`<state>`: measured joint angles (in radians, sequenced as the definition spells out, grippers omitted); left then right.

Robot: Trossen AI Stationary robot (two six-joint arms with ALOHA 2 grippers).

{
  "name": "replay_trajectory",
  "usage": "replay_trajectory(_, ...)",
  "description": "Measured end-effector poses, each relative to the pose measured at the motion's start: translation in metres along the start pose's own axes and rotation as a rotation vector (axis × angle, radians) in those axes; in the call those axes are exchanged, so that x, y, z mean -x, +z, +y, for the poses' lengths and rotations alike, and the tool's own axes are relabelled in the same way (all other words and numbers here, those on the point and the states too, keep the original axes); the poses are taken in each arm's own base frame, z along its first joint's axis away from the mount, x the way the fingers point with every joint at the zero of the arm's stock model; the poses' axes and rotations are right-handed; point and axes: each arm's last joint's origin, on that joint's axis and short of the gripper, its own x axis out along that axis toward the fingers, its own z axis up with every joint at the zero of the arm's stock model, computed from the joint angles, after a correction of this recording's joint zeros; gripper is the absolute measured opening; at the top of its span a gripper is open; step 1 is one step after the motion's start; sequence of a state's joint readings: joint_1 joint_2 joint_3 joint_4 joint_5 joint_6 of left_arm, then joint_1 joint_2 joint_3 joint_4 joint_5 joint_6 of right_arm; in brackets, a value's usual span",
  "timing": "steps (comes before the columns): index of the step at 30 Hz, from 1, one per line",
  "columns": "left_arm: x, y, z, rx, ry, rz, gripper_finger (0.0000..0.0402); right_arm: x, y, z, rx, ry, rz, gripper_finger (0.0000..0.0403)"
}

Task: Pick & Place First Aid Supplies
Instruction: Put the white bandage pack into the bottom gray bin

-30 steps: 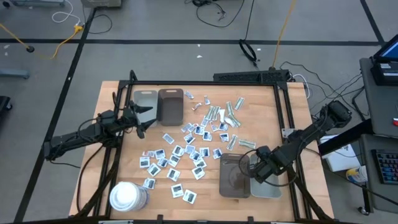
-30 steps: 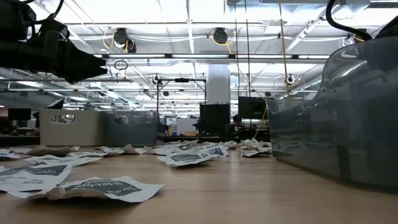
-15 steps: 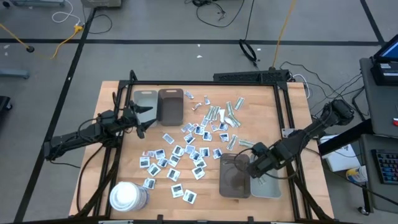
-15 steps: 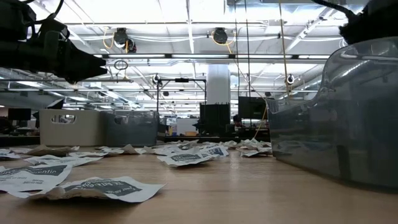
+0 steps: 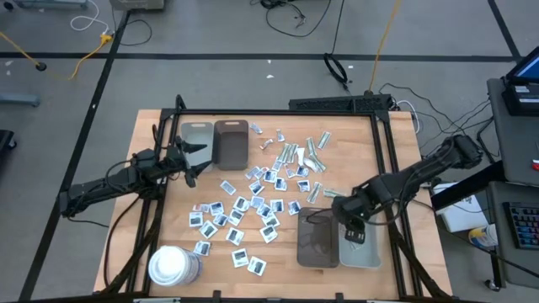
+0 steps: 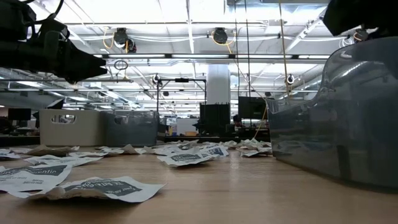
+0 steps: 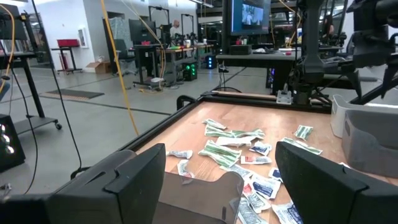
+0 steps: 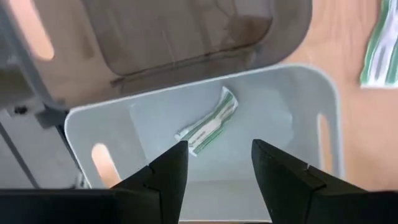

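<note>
A lab with cable-strewn grey floor surrounds the wooden desk (image 5: pixel 370 135), where white packets (image 5: pixel 240 210) and pale green strips (image 5: pixel 305 153) lie scattered across the middle. The right gripper (image 5: pixel 351 225) hangs over the pale tray (image 8: pixel 323 106) near the right front corner, jaws parted and empty; one strip (image 8: pixel 208 122) lies loose on the tray floor below them. The left gripper (image 5: pixel 190 160) waits beside the far-left trays (image 5: pixel 231 143), jaws wide, holding nothing. The supplies look feather-light, thin and limp, likely to slide or curl; a pinch across a raised edge or a strip's narrow middle seems safest. From the low view the tray's contents are hidden behind its wall, and packet print is too small to read.
</note>
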<state>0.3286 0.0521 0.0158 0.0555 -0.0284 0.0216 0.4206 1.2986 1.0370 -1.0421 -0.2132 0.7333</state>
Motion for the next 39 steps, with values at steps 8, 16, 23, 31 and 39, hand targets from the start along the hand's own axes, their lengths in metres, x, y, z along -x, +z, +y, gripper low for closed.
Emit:
replay_trajectory(8, 0.0, 0.0, 0.0, 0.0, 0.0, 0.0, 0.0306, 0.007, 0.007, -0.012, 0.061, 0.001, -0.022, 0.0171)
replay_trajectory(16, 0.0, 0.0, 0.0, 0.0, 0.0, 0.0, 0.0306, 0.032, 0.034, -0.035, -0.068, -0.055, -0.176, 0.0171)
replay_trajectory(23, 0.0, 0.0, 0.0, 0.0, 0.0, 0.0, 0.0306, 0.044, 0.051, -0.068, -0.131, -0.085, -0.225, 0.0171)
replay_trajectory(31, 0.0, 0.0, 0.0, 0.0, 0.0, 0.0, 0.0306, 0.047, 0.069, -0.114, -0.284, -0.12, -0.236, 0.0171)
replay_trajectory(39, 0.0, 0.0, 0.0, 0.0, -0.001, 0.0, 0.0306, 0.044, 0.084, -0.148, -0.372, -0.14, -0.245, 0.0171)
